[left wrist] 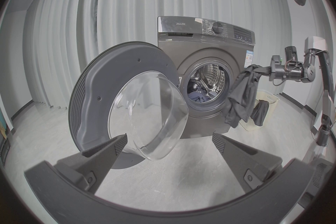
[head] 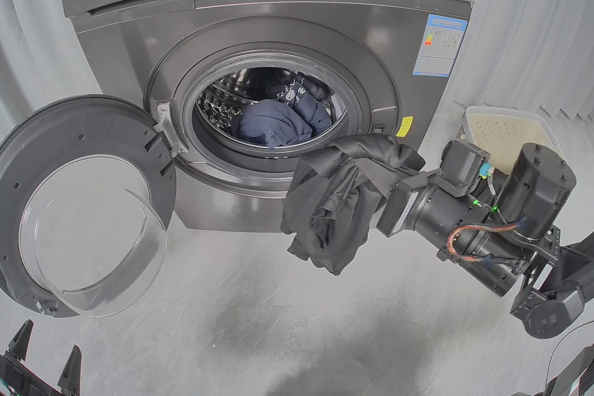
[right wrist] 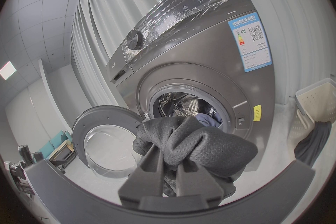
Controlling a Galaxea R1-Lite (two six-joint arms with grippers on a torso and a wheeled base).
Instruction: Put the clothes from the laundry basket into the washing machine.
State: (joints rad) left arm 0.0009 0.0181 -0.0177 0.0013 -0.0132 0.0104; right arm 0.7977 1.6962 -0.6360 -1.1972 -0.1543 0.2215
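— Why is the right hand (right wrist: 168, 162) pinching the limp black mesh garment (head: 334, 199) at five o'clock of the grey front-loading washing machine's (head: 266, 26) mouth?
— Probably poised to feed it in; the round grey door (head: 80, 125) stands open at nine o'clock, and the left hand (left wrist: 168, 137) is spread, low

Three views toward washing machine (head: 272, 26)

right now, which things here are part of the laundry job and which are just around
Job: black garment, in the right gripper; washing machine, open door; navy clothes in the drum; laundry basket, dark cloth over its rim.
Just around: curtain, energy label, yellow sticker.
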